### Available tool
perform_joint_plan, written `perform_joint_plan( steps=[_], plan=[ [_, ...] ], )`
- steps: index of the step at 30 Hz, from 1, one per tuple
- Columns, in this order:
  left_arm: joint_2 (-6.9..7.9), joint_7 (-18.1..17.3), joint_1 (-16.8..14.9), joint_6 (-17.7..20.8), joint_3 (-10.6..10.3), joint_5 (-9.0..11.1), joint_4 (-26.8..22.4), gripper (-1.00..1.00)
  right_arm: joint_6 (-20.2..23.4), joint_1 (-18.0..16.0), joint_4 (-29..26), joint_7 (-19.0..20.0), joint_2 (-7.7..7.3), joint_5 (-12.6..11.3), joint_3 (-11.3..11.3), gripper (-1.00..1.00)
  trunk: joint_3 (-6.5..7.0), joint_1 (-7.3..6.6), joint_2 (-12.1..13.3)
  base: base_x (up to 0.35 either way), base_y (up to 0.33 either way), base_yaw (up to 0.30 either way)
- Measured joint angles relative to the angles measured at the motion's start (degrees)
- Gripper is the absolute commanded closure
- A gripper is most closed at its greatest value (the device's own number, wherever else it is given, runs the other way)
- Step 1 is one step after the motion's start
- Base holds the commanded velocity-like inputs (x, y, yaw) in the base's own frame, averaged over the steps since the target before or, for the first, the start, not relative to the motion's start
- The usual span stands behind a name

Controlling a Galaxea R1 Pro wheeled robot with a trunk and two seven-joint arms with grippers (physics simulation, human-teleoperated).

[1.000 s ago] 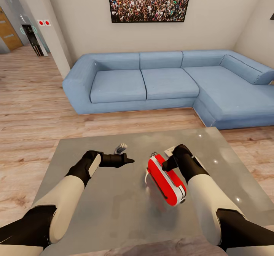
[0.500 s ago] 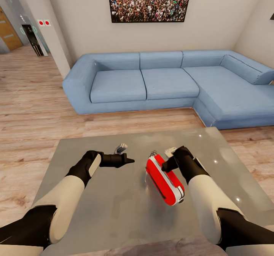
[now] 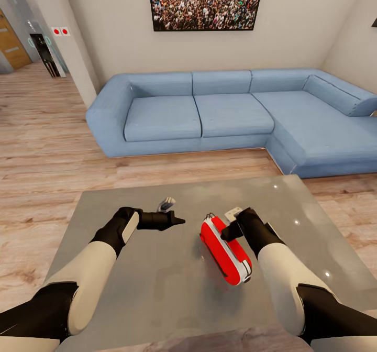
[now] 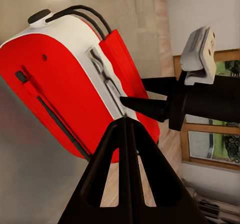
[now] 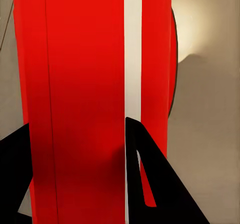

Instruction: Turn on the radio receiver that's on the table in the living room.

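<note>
One glossy red rounded radio receiver (image 3: 225, 251) between spread right tool (image 3: 229, 232) fingers.

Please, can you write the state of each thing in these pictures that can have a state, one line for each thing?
Radio receiver: tilted, held up off the table in the right hand, handle end away from the robot; on or off cannot be told.
Table: glossy grey top, the radio receiver held above it.
Left hand: shut, empty, apart from the radio receiver.
Right hand: fingers spread, holding the radio receiver.
Sofa: unoccupied.
</note>
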Motion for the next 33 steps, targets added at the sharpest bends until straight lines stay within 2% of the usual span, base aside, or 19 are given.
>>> perform_joint_plan(
  steps=[33],
  plan=[
    [0.01, 0.0, 0.0, -0.2, 0.0, 0.0, 0.0, 1.00, -4.6, -0.1, 3.6, -0.2, -0.19, 0.3, 0.0, 1.00, 0.02, -0.02, 0.0, 0.000, 0.000, 0.000]
  ],
)
